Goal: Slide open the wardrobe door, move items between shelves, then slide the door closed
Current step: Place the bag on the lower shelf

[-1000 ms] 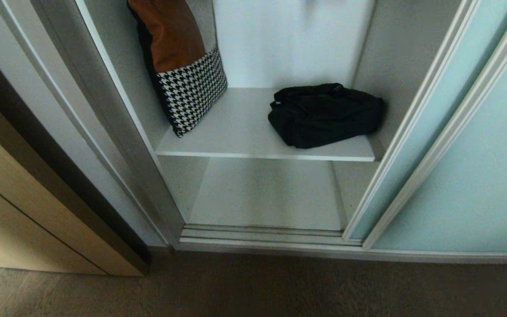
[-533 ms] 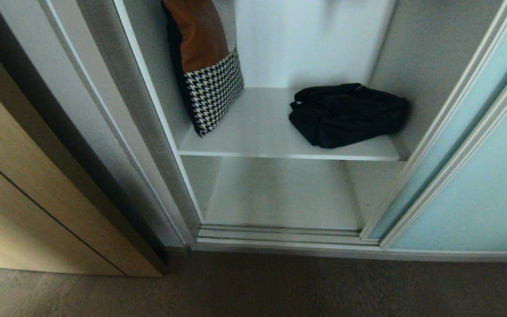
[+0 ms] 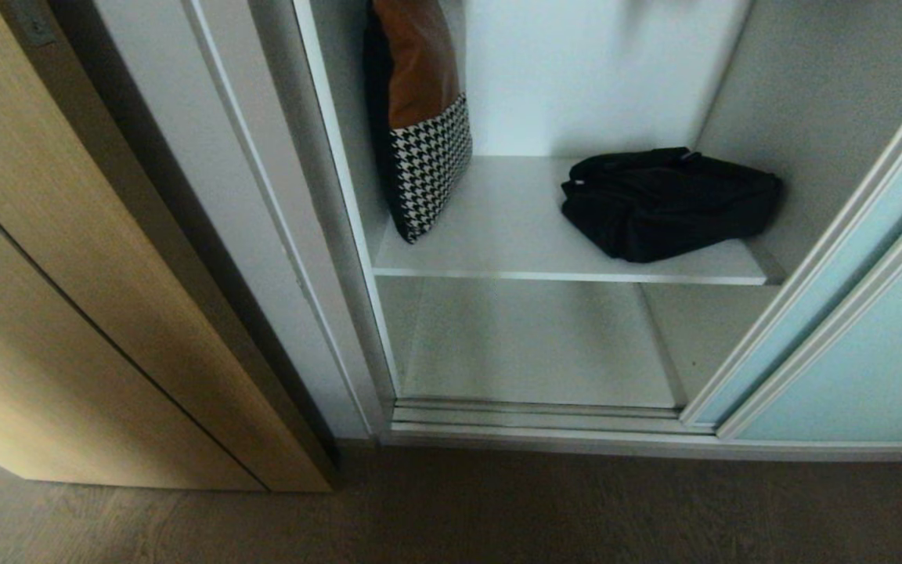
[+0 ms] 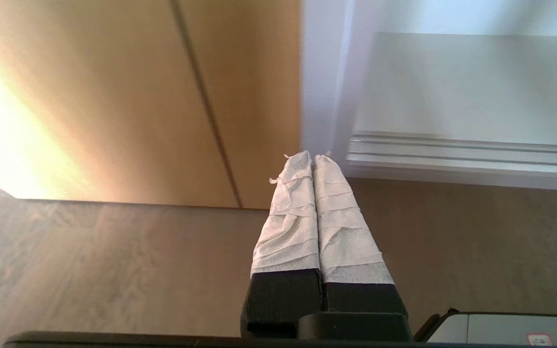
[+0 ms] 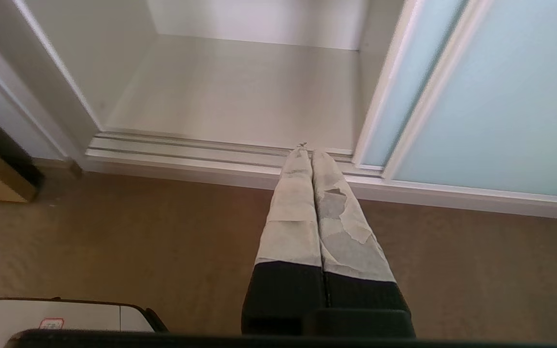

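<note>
Door (image 3: 850,313) already slid open right of the black bag (image 3: 670,204) on the upper of 2 shelves (image 3: 568,276); both grippers, left (image 4: 313,159) and right (image 5: 307,150), pressed shut and empty, low before the bag; open 1 wide first.

The head view looks forward and steeply down from above into the open wardrobe, close in, taking in the shelf (image 3: 545,258), the bottom board (image 3: 537,345) and the floor (image 3: 451,509). The left wrist view sits low over the floor, facing the tan wood-grain door (image 4: 114,96) and the wardrobe's left corner. The right wrist view, equally low, faces the sliding wardrobe door (image 5: 501,106). All three share the track sill (image 3: 545,419).
</note>
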